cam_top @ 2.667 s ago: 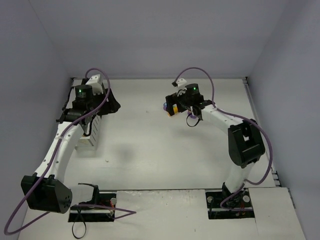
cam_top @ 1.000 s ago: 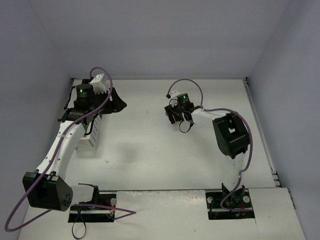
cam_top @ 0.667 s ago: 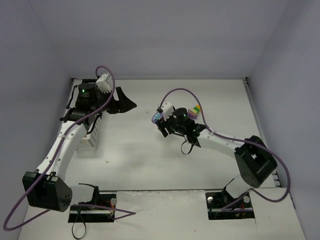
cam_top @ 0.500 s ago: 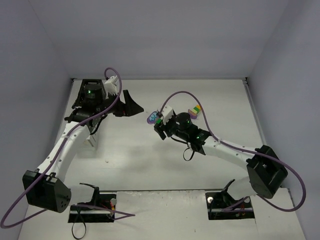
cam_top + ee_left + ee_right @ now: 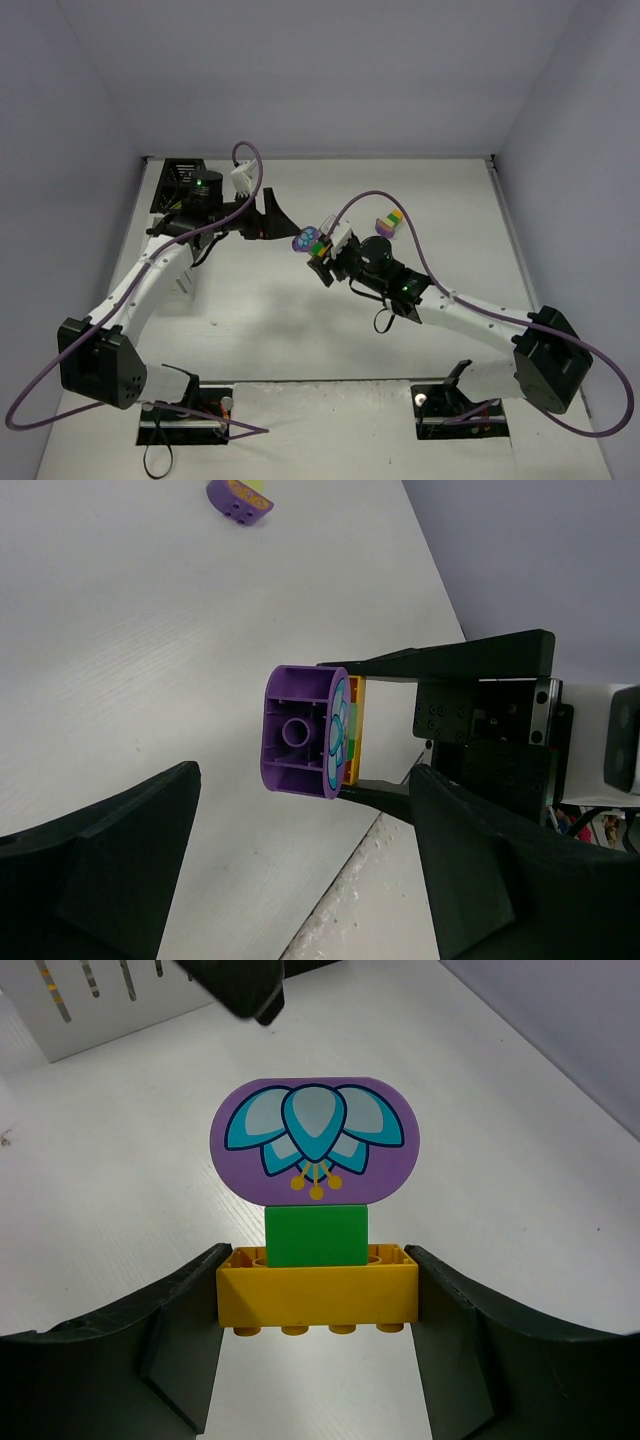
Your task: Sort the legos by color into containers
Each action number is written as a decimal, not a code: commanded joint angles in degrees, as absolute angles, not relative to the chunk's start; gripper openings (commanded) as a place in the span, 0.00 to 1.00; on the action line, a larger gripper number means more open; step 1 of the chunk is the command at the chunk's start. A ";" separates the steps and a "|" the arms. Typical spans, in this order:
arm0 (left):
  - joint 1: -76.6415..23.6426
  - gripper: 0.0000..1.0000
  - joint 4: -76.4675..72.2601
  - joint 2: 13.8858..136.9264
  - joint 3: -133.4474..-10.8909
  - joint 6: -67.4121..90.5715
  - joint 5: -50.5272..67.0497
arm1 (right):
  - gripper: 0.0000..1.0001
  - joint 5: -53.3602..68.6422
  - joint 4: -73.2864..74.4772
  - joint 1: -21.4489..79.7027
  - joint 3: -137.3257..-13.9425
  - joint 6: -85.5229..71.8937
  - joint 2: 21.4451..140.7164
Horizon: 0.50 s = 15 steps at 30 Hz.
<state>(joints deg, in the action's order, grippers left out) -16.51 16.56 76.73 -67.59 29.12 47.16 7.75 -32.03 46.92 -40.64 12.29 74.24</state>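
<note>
Legos (image 5: pixel 315 1210) within right end effector (image 5: pixel 317 1298)

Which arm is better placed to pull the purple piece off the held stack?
Left. The left tool is open, facing the purple piece; the right tool is shut on the yellow brick at the stack's base.

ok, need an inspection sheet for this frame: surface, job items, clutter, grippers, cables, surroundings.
Surface: white table, no spills seen.
Job's things: yellow brick, green brick and purple oval flower-print piece stacked together; multicoloured brick stack lying on the table; black slatted bin; white slatted bin.
Clutter: nothing seen.
Grippers: right gripper shut on yellow brick; left gripper open, facing the stack, not touching.
Cables: purple cables looping along both arms.
Surroundings: grey walls, plain.
</note>
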 commanded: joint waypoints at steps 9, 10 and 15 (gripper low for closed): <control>-20.83 0.67 14.68 80.15 -70.49 28.39 50.89 | 0.04 9.05 -40.78 47.20 -40.17 12.22 71.37; -21.00 0.65 14.50 80.42 -70.49 28.39 50.98 | 0.04 9.05 -40.96 47.20 -39.99 12.13 71.37; -21.80 0.53 13.27 81.12 -70.14 28.91 52.47 | 0.04 9.58 -42.28 47.11 -39.20 11.78 71.37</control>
<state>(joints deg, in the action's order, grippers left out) -21.30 16.82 82.13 -67.59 29.04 49.84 8.49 -35.00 46.92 -38.96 12.08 73.58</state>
